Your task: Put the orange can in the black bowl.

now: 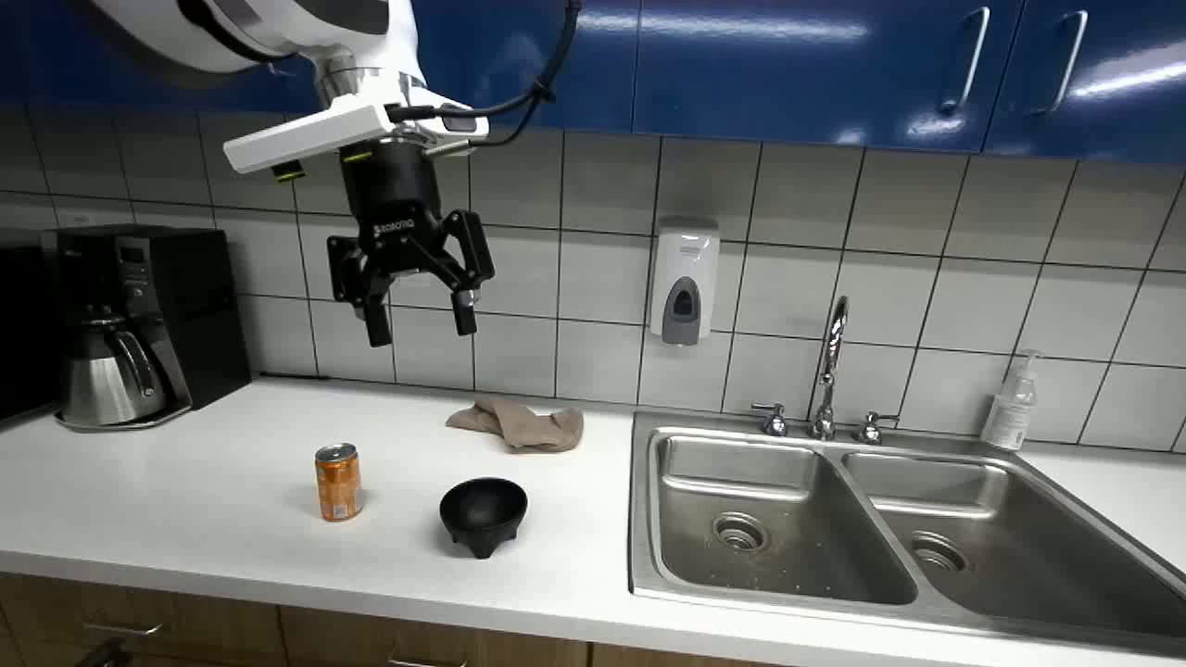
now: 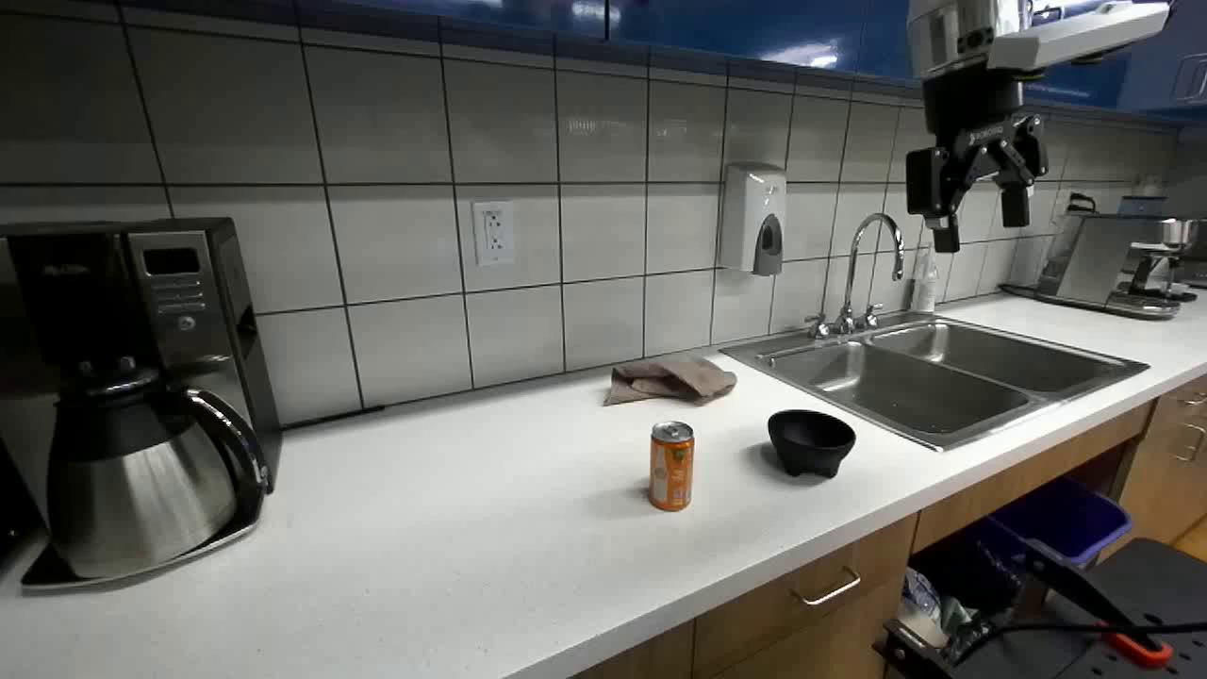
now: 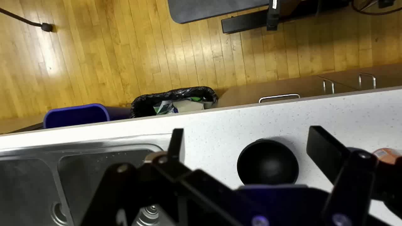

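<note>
The orange can (image 1: 339,484) stands upright on the white counter, also in an exterior view (image 2: 671,468). In the wrist view the can (image 3: 387,155) is partly hidden behind a finger at the right edge. The black bowl (image 1: 483,511) stands on short feet beside the can, on the sink side, and appears empty. It also shows in an exterior view (image 2: 811,439) and in the wrist view (image 3: 268,161), between the fingers in the picture. My gripper (image 1: 422,326) is open and empty, high above the counter; it also shows in an exterior view (image 2: 981,224) and the wrist view (image 3: 247,138).
A brown cloth (image 1: 521,426) lies near the tiled wall behind the bowl. A double sink (image 1: 644,519) with a faucet (image 1: 829,371) is beyond the bowl. A coffee maker (image 2: 141,405) stands at the counter's far end from the sink. Blue cabinets (image 1: 788,74) hang above.
</note>
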